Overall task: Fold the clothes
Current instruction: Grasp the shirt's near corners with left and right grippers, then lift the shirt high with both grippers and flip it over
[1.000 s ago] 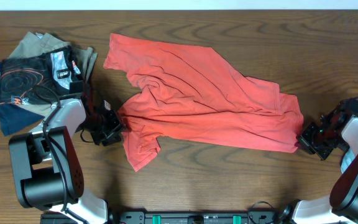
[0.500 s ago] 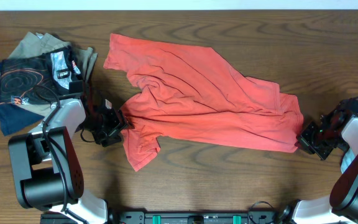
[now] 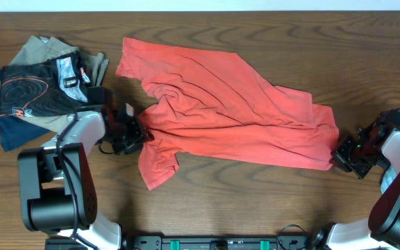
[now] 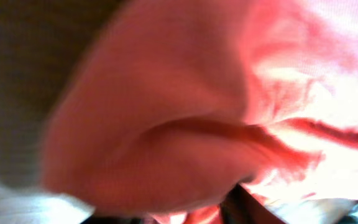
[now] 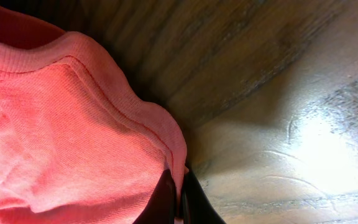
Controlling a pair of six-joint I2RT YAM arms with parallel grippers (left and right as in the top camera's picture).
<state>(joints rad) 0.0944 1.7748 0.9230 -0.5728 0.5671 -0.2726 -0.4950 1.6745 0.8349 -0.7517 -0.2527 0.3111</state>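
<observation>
Dark wood grain runs across the tabletop [image 3: 255, 201], and the coral shirt [image 3: 235, 111] lies over its middle, stretched roughly left to right. It is rumpled, with long creases across the body. One sleeve points to the far left corner and another flap hangs toward the near edge. No fold has been made in it yet, as far as the overhead view shows. At the far left sits a pile [image 3: 37, 87] of other garments, a dark printed one on top of a khaki one, loosely stacked rather than neatly squared. I judge the task to be at an early stage for this shirt: it needs flattening first, then the sleeves turned in and the body doubled over.

The left arm rises from the near left corner and bends inward. This puts the left end effector [image 3: 132, 133] low against the shirt's left edge, where the near flap meets the body. Its wrist camera shows only blurred red cloth pressed close, so I cannot tell whether its fingers are spread or gripping.

The right arm comes in from the right edge and stays low to the wood. The right end effector [image 3: 340, 155] is at the shirt's near right corner. Its wrist view shows the two dark fingertips pressed together on the stitched hem, pinching it just above the tabletop.
</observation>
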